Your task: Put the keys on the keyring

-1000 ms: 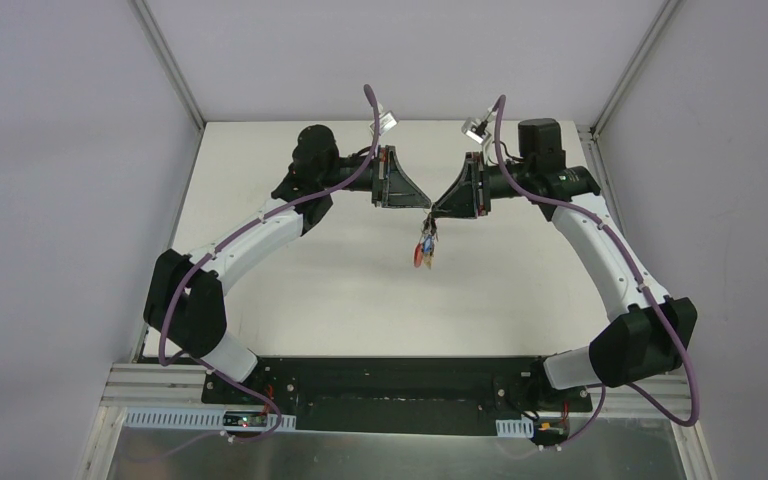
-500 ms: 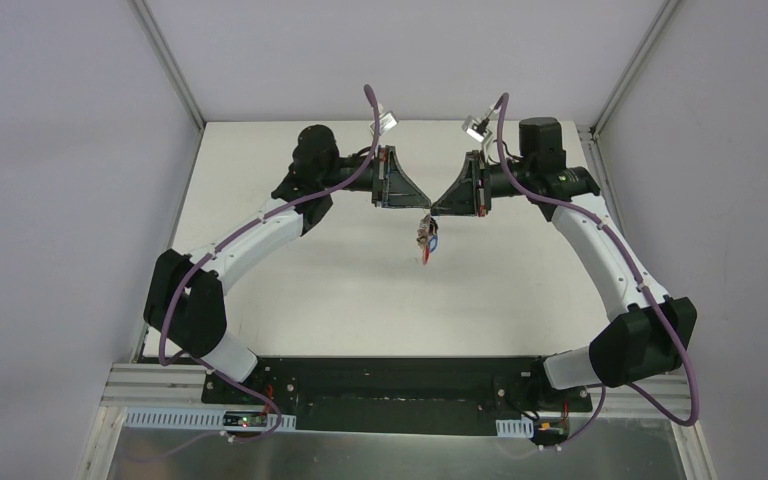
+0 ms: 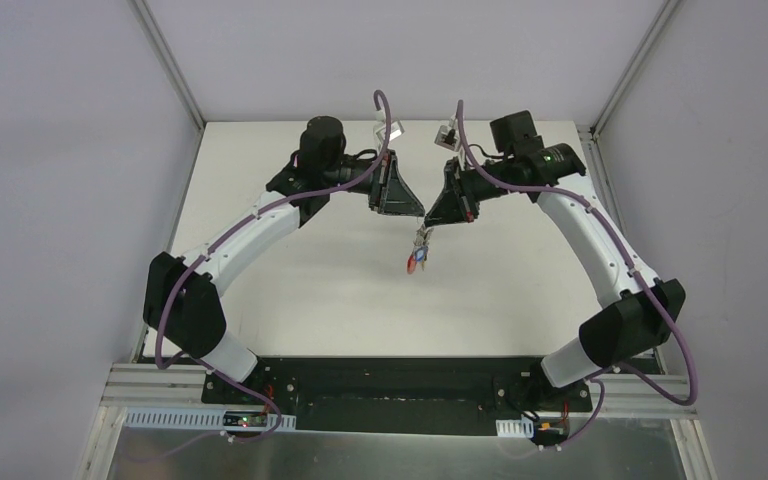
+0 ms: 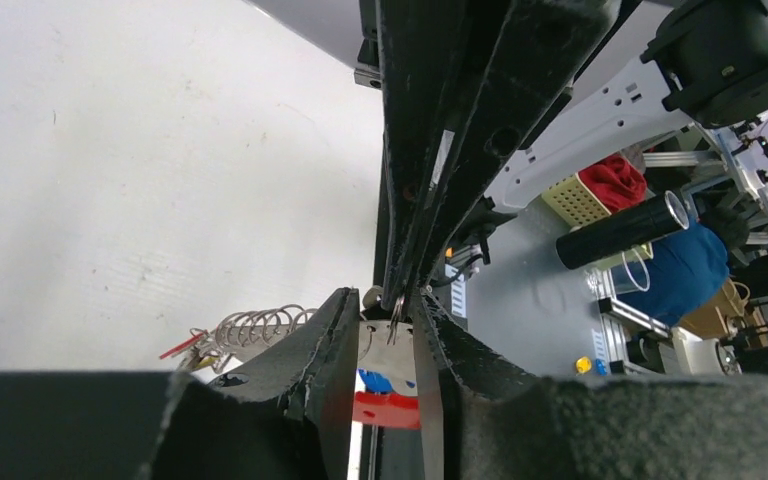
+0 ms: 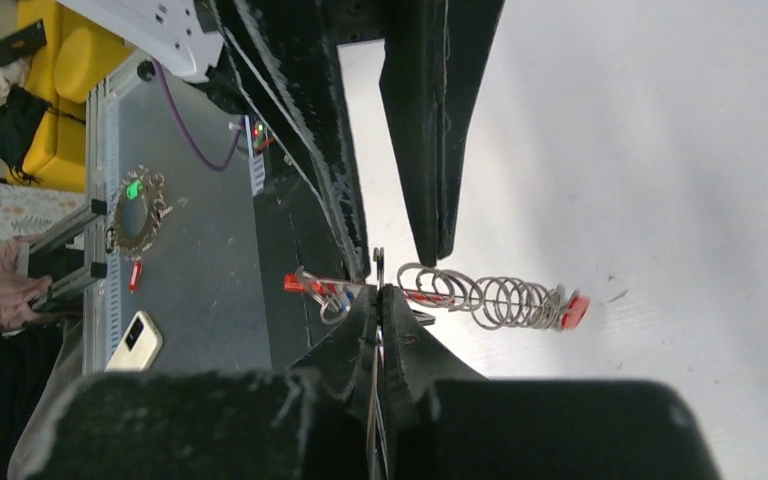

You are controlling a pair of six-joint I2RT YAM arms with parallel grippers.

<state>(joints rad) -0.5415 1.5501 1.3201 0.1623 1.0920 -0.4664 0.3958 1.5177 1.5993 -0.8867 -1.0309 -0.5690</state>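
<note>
The right gripper is pinching its jaws fully together on a thin metal loop of the keyring, and the loop's edge is projecting just past the fingertips. The keyring is hanging in the air over the middle of the table, directly under the point where the two grippers are meeting. In the right wrist view its coiled wire section is running off to one side of the grip and ending in a red tip. The keys are bunching on the other side, with a red head and a blue head showing. In the left wrist view a flat silver blade, with blue and red parts below it, is showing in the gap between that gripper's fingers.

The left gripper is standing with its jaws apart, straddling the closed right fingertips and the loop they are holding. Whether its fingers are touching any metal cannot be told.

In the top view the left arm and the right arm are reaching forward and bending inward, so the grippers are facing each other tip to tip above the white table. In the background of the left wrist view a yellow basket is sitting with a red cloth and a black cylinder beside it.
</note>
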